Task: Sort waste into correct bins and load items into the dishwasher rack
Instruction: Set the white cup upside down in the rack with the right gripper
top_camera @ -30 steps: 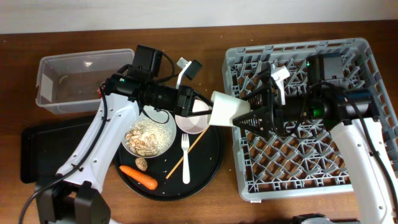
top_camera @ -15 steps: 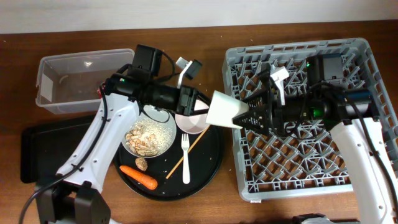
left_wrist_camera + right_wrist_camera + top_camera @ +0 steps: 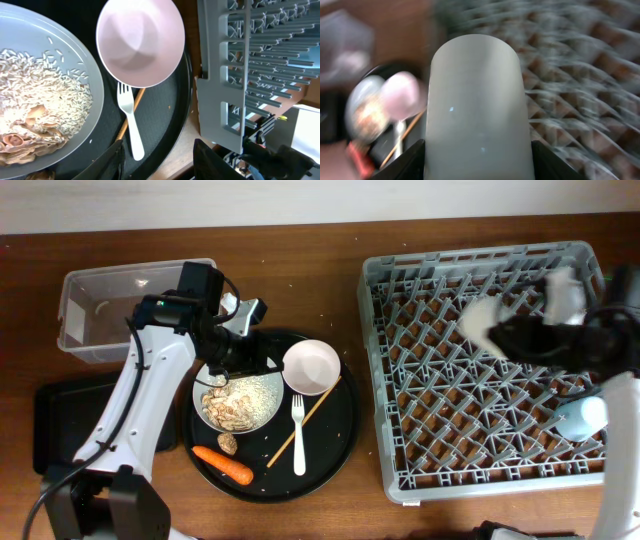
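My right gripper [image 3: 503,336] is shut on the pale cream cup [image 3: 480,325] and holds it above the dishwasher rack [image 3: 480,480]; the right wrist view is blurred, with the cup [image 3: 477,110] between the fingers. A light-blue cup [image 3: 580,418] lies in the rack at the right. My left gripper [image 3: 161,162] is open and empty above the round black tray [image 3: 340,440], beside the wide grey bowl [image 3: 240,405] of rice and scraps. The whitish-pink bowl [image 3: 311,367], white fork [image 3: 298,435] and carrot [image 3: 222,464] lie on that tray.
A clear tub [image 3: 75,330] stands at the back left, with a shallow black tray [image 3: 60,420] in front of it. A wooden chopstick [image 3: 305,420] lies under the fork. A brown scrap [image 3: 228,443] sits near the carrot.
My right arm has swung the cream cup from the tray's edge to the right, over the rack. My left arm has drawn back to the left, over the grey bowl.
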`<state>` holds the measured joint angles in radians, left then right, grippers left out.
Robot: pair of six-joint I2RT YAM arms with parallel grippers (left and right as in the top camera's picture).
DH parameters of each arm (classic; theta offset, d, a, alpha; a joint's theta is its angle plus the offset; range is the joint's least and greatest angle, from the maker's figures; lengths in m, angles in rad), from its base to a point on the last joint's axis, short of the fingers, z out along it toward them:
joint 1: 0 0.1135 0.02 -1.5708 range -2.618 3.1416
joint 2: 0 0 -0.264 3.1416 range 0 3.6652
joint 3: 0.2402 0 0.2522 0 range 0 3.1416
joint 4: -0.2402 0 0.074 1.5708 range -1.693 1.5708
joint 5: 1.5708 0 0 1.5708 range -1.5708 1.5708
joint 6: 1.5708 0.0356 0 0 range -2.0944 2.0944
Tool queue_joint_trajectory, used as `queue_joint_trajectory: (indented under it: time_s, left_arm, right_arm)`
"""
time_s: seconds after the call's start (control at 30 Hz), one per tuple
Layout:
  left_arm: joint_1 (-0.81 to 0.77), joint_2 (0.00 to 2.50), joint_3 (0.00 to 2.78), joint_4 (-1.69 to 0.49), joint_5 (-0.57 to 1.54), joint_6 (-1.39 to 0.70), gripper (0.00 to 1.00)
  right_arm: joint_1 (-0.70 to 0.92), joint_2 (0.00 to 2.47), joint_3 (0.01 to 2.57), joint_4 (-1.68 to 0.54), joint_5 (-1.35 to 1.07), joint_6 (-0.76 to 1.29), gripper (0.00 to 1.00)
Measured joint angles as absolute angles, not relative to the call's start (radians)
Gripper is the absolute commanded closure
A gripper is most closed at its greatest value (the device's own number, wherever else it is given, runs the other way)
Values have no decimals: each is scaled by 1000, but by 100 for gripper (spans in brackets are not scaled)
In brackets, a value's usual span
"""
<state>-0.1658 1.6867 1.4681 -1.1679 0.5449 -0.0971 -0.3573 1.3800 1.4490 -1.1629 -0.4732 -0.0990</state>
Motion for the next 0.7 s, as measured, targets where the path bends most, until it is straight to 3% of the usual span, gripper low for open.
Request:
queue_joint_trajectory:
  time_s: [0.2, 0.47, 0.5, 0.53, 0.6, 0.7]
  left_arm:
    - [-166, 1687, 1468, -1168, 533, -97, 57]
    - [-166, 1687, 1468, -1185, 530, -97, 57]
    - [-166, 1687, 1468, -1185, 530, -97, 57]
    - [-166, 1687, 1468, -1185, 530, -97, 57]
    - [-166, 1687, 1468, -1185, 530, -97, 57]
    - [-166, 1687, 1468, -1186, 530, -97, 57]
  right_arm:
    - [-632, 1450, 1455, -1157, -281, 39, 65]
    - [-660, 1657, 1456, -1085, -108, 128, 65]
    - [-660, 1670, 1456, -1083, -105, 129, 61]
    - [-659, 1682, 1456, -1079, -105, 131, 51]
    - [-659, 1698, 1457, -1067, -107, 131, 4]
    - [-660, 1707, 1457, -1011, -148, 134, 1]
